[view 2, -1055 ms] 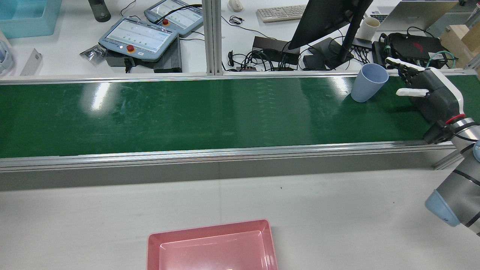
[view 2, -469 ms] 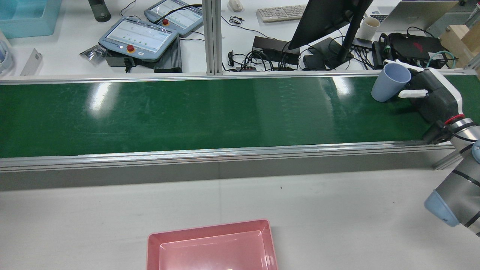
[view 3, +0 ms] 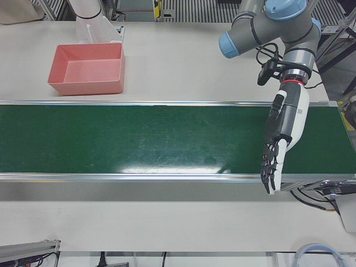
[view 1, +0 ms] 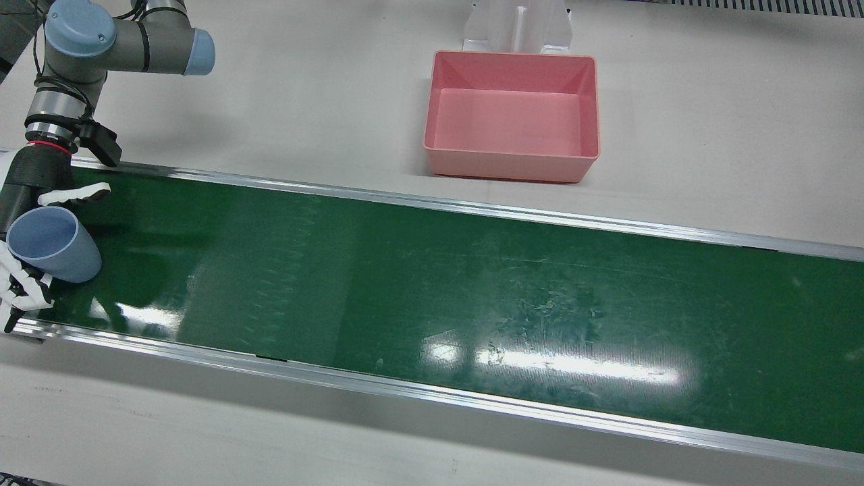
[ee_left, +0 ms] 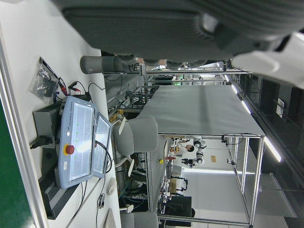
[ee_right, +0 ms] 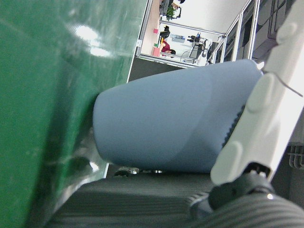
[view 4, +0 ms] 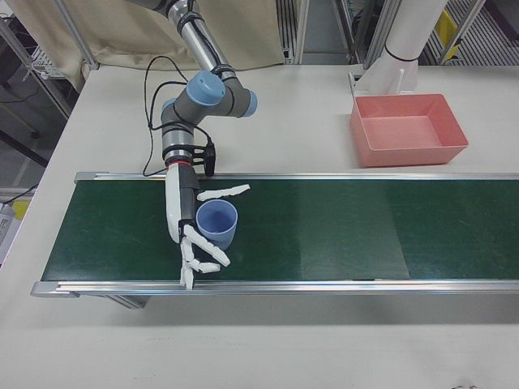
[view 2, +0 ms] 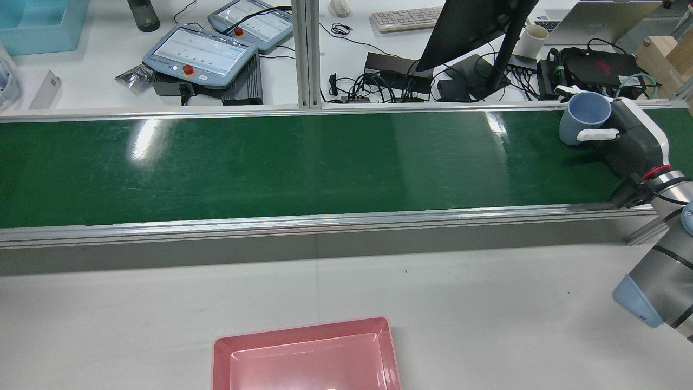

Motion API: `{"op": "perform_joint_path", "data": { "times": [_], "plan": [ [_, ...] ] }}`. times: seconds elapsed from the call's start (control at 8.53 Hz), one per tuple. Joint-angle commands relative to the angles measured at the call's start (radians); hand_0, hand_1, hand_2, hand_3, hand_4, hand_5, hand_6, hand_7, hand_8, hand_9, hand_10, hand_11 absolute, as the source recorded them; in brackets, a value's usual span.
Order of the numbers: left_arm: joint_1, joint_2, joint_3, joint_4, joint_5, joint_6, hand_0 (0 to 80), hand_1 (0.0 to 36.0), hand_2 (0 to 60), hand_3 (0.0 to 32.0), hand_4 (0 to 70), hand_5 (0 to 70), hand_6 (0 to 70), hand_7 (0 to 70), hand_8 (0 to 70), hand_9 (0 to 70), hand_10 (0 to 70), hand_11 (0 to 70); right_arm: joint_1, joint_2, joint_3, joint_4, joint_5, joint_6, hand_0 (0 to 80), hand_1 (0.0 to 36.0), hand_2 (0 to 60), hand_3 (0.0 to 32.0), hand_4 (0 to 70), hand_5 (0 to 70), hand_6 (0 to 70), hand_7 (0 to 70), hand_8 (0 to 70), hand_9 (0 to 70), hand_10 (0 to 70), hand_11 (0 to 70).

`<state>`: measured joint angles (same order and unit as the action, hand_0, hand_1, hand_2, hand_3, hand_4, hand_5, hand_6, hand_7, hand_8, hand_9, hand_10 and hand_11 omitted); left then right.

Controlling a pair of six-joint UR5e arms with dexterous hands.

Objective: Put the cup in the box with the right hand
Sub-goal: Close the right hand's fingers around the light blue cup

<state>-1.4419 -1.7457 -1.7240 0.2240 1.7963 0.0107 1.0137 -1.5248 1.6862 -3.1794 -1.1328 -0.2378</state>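
Observation:
A light blue cup stands upright on the green belt at its right-arm end. My right hand lies open around it: the thumb stretches past one side of the cup, the other fingers curl loosely past the other side. In the right hand view the cup fills the frame right against the palm. The rear view shows the cup between thumb and fingers of the right hand. The empty pink box sits on the white table beyond the belt. My left hand hangs open over the belt's other end.
Aluminium rails border the belt on both long sides. Behind the far rail in the rear view are teach pendants, a monitor, cables and a paper cup. A white pedestal stands behind the pink box.
The cup has travelled along the belt toward my right hand and now stands between its thumb and fingers. The hand itself has barely moved.

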Motion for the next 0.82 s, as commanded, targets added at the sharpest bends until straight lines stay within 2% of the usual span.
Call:
{"op": "perform_joint_path", "data": {
  "times": [0.0, 0.12, 0.23, 0.35, 0.47, 0.59, 0.7],
  "plan": [
    [0.000, 0.000, 0.001, 0.000, 0.000, 0.000, 0.0, 0.0, 0.0, 0.0, 0.0, 0.0, 0.0, 0.0, 0.0, 0.0, 0.0, 0.0, 0.000, 0.000, 0.000, -0.005, 0.022, 0.002, 53.8, 27.0, 49.8, 0.0, 23.8, 12.5, 36.1, 70.0, 44.2, 69.7, 20.5, 31.7],
    [0.000, 0.000, 0.000, 0.000, 0.000, 0.000, 0.0, 0.0, 0.0, 0.0, 0.0, 0.0, 0.0, 0.0, 0.0, 0.0, 0.0, 0.0, -0.001, 0.000, 0.001, -0.005, 0.022, 0.002, 60.1, 36.0, 60.0, 0.0, 39.6, 22.1, 45.5, 70.0, 70.0, 70.0, 47.0, 68.7],
    [0.000, 0.000, 0.000, 0.000, 0.000, 0.000, 0.0, 0.0, 0.0, 0.0, 0.0, 0.0, 0.0, 0.0, 0.0, 0.0, 0.0, 0.0, -0.004, 0.002, 0.003, -0.007, 0.022, 0.002, 80.0, 36.0, 60.0, 0.0, 52.5, 28.1, 50.7, 70.0, 70.0, 70.0, 58.8, 70.0],
    [0.000, 0.000, 0.000, 0.000, 0.000, 0.000, 0.0, 0.0, 0.0, 0.0, 0.0, 0.0, 0.0, 0.0, 0.0, 0.0, 0.0, 0.0, -0.001, 0.015, 0.009, -0.008, 0.022, 0.014, 80.0, 36.0, 60.0, 0.0, 61.2, 29.9, 53.3, 70.0, 70.0, 70.0, 66.2, 70.0],
    [0.000, 0.000, 0.000, 0.000, 0.000, 0.000, 0.0, 0.0, 0.0, 0.0, 0.0, 0.0, 0.0, 0.0, 0.0, 0.0, 0.0, 0.0, 0.008, 0.032, 0.041, -0.008, 0.022, 0.014, 80.0, 36.0, 60.0, 0.0, 65.7, 31.6, 55.9, 70.0, 70.0, 70.0, 70.0, 70.0],
    [0.000, 0.000, 0.000, 0.000, 0.000, 0.000, 0.0, 0.0, 0.0, 0.0, 0.0, 0.0, 0.0, 0.0, 0.0, 0.0, 0.0, 0.0, 0.009, 0.038, 0.085, -0.010, 0.021, 0.011, 74.5, 36.0, 60.0, 0.0, 55.5, 32.9, 57.3, 70.0, 70.0, 70.0, 70.0, 70.0],
    [0.000, 0.000, 0.000, 0.000, 0.000, 0.000, 0.0, 0.0, 0.0, 0.0, 0.0, 0.0, 0.0, 0.0, 0.0, 0.0, 0.0, 0.0, 0.009, 0.079, 0.110, -0.010, 0.010, 0.008, 80.0, 36.0, 60.0, 0.0, 54.1, 32.9, 57.0, 70.0, 70.0, 70.0, 70.0, 70.0]
  ]
}}
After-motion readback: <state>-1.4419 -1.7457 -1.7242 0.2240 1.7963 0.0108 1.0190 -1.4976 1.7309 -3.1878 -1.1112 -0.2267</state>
